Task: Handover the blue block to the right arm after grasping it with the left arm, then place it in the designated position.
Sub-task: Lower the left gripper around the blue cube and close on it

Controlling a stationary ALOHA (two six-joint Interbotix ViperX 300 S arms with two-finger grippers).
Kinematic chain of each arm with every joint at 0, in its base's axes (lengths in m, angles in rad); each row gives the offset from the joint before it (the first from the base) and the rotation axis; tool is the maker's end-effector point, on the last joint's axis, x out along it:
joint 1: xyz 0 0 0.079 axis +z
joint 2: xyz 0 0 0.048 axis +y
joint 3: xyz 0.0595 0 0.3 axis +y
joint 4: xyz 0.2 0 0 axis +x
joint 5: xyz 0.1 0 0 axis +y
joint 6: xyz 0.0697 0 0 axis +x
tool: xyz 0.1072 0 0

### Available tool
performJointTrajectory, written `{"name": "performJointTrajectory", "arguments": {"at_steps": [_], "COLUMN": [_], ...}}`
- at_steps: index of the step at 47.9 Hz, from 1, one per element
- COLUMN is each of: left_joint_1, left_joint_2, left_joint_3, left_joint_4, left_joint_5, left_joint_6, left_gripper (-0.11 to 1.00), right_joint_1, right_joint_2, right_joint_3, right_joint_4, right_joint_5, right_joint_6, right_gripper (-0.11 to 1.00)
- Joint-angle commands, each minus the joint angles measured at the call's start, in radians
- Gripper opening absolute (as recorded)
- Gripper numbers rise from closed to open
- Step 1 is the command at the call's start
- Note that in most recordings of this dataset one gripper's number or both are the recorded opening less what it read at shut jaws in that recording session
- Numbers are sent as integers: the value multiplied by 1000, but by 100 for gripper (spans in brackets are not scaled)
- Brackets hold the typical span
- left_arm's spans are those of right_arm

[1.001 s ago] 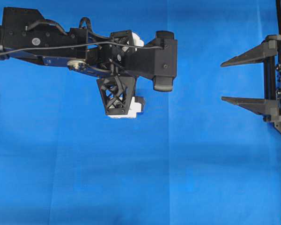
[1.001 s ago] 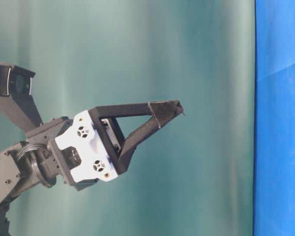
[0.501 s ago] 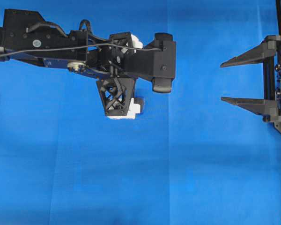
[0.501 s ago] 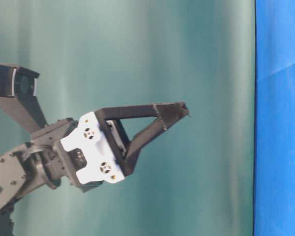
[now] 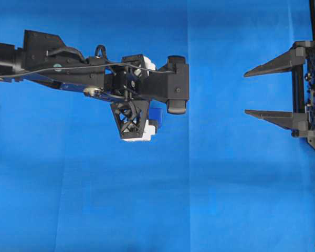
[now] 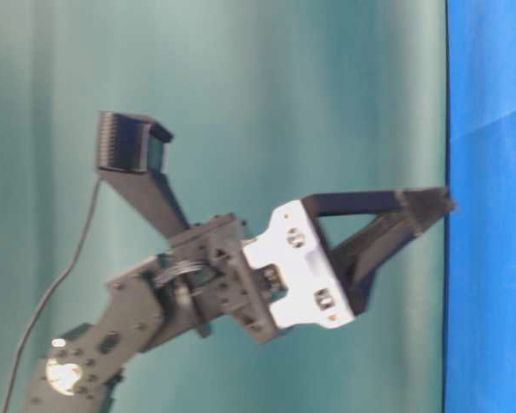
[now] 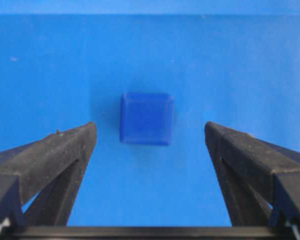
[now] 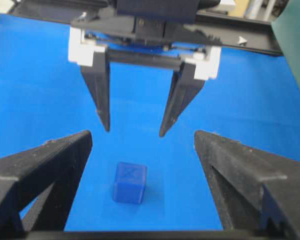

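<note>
On the bright blue cloth (image 5: 94,199) the blue block (image 7: 146,118) sat by itself, square to the left arm's wrist camera, with bare cloth on every side of it. The left gripper (image 8: 134,131) hung above it, its two black fingers (image 8: 101,95) pointing down from their white base blocks (image 8: 83,47) and spread wide apart, with nothing between them. From the left wrist view the block lay between the lines of the two fingertips and a little ahead of them, narrower than the gap, touching neither finger. From the right wrist view the tips stood clear above the block, which rested nearer that camera than the fingers did, so I saw no contact. In the overhead view only a dark blue corner of the block (image 5: 156,113) showed, beside the white base under the left arm (image 5: 68,68). In the table-level view the left fingertips (image 6: 426,209) reached right to the edge of the cloth as seen from there; the block itself I could not see from that side.

Well apart, at the right edge of the overhead view, the right gripper (image 5: 245,93) waited with its black fingers (image 5: 268,64) also spread fully and empty, pointing toward the left arm.
</note>
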Motion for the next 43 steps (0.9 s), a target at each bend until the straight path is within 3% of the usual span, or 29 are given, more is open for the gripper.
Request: {"name": "performJointTrajectory", "arguments": {"at_steps": [1,43], "left_joint_1": [-2,23], "left_joint_2": [-12,179], "left_joint_3": [3,84], "left_joint_4": [3,3], "left_joint_5": [-43,-239], "left_joint_6": [0,-8], "left_gripper": [93,93], "right_joint_1": [-2,-2], "right_joint_2": [8,29], "right_joint_3": [-23,-20], "right_joint_4": [3,3], "right_joint_5": [-8,-11], "right_joint_6": [2,2], "right_gripper": [97,97]}}
